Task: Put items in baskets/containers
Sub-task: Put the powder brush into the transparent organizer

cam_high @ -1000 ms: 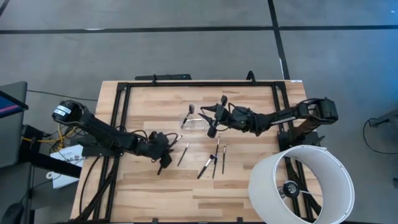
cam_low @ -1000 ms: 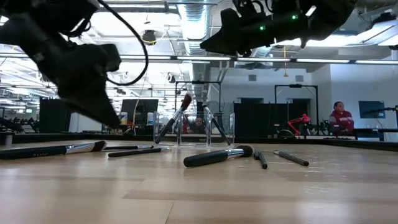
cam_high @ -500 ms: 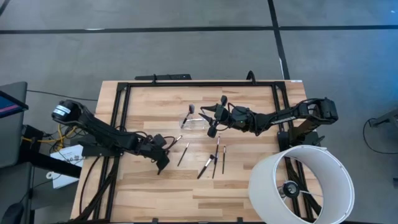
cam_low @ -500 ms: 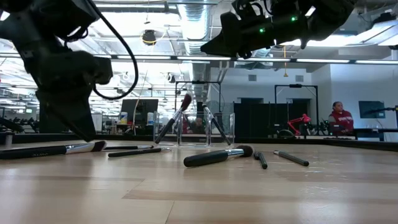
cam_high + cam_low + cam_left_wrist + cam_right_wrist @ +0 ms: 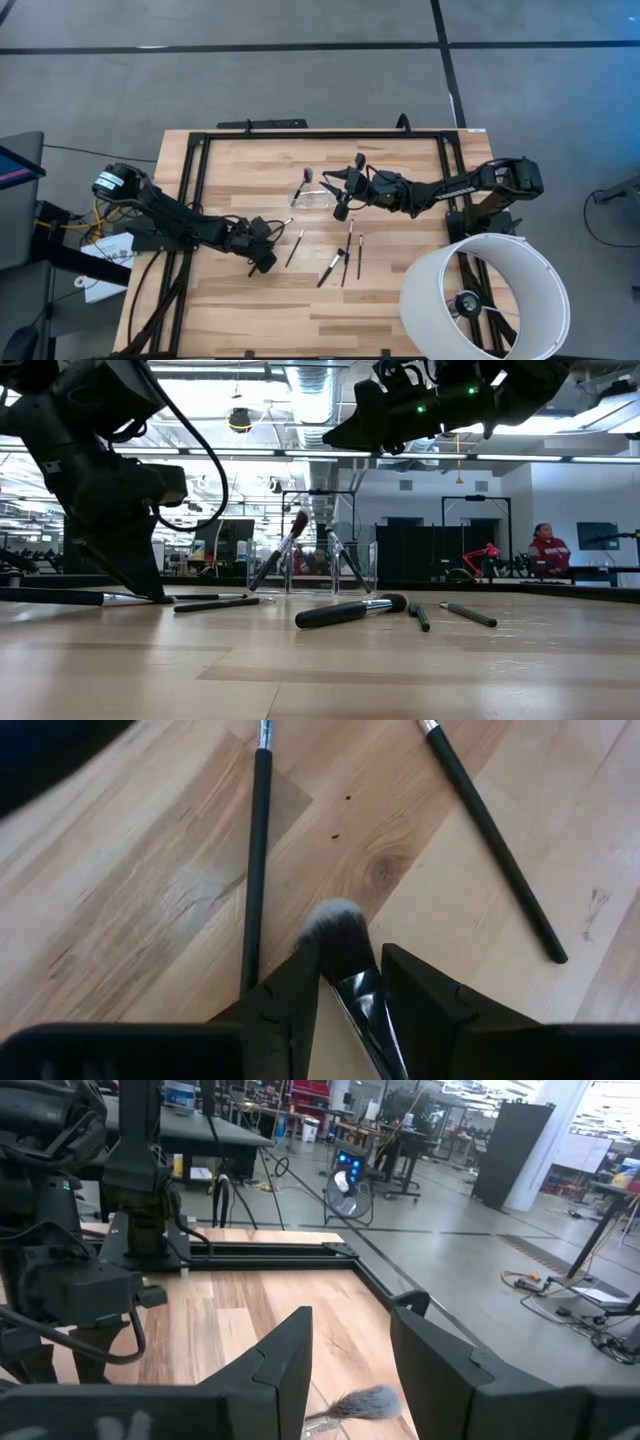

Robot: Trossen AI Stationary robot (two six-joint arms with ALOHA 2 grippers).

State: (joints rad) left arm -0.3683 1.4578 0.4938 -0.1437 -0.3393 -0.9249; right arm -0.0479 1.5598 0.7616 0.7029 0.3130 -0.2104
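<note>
My left gripper (image 5: 260,252) is down at the table left of centre, part open around a dark makeup brush with a fluffy grey-tipped head (image 5: 335,925). The brush handle (image 5: 50,597) lies on the wood. The clear cup (image 5: 316,198) stands at mid-table on its base. Two brushes lean in it, one with a brown head (image 5: 298,522). My right gripper (image 5: 340,188) hovers open and empty above the cup, and shows high in the low view (image 5: 375,415). Several thin brushes (image 5: 345,258) lie flat near the cup. My left gripper has the brush between its two part-open fingers at the shiny ferrule (image 5: 355,992), just behind the bristles. The fingers come from above, slanting down, and lie either side of the brush. The bristle head sticks out past the fingertips. The handle rests on the table.
A large white lamp shade (image 5: 485,290) stands at the table's near right corner. Loose brushes lie beside my left gripper (image 5: 255,850) (image 5: 490,840). A thick brush (image 5: 350,610) lies in front of the cup. A black frame (image 5: 320,135) runs along the table's far edge.
My left gripper has come down to the table onto the bristle end of the brush lying at the left, and now covers that end in the low view. My right gripper has kept still above the cup.
</note>
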